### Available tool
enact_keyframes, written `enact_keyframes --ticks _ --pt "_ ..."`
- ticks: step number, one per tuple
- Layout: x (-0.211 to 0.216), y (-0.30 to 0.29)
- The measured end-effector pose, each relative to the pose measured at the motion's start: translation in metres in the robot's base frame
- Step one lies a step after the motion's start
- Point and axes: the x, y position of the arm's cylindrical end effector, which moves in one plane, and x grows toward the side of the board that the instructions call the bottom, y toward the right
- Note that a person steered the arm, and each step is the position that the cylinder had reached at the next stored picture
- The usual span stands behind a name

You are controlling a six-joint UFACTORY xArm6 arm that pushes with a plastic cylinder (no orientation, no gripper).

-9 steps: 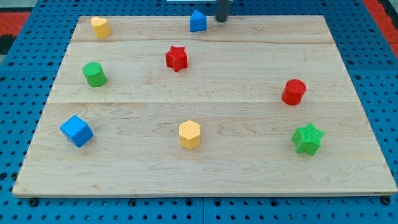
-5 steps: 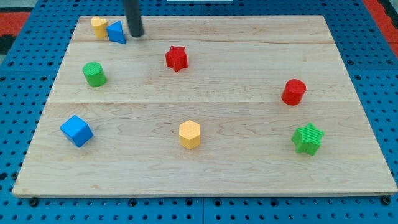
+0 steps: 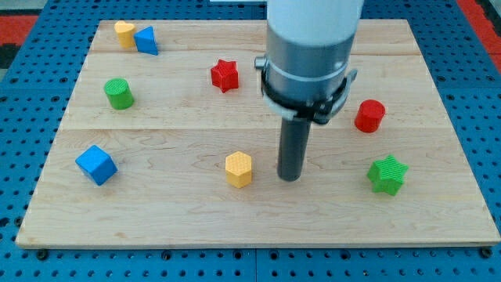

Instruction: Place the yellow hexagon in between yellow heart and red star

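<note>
My tip (image 3: 290,177) sits just beside the yellow hexagon (image 3: 239,169), at its three o'clock; there's no pincer, only a rod. Best to swing round to five o'clock, then push toward eleven, between yellow heart (image 3: 124,34) and red star (image 3: 225,75).

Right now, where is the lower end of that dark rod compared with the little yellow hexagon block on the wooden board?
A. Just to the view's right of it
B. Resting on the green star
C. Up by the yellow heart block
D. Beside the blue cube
A: my tip stands just to the view's right of the yellow hexagon block, with a small gap of bare wooden board between them.
</note>
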Motion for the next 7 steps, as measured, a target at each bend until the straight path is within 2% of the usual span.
enact_keyframes --ticks 1,3,4,5,6,7 --pt "-0.017 -0.1" --pt "-0.117 -0.166" --pt "-0.088 -0.179" --pt "-0.125 -0.207" --pt "-0.162 -0.183" --pt "-0.162 -0.17"
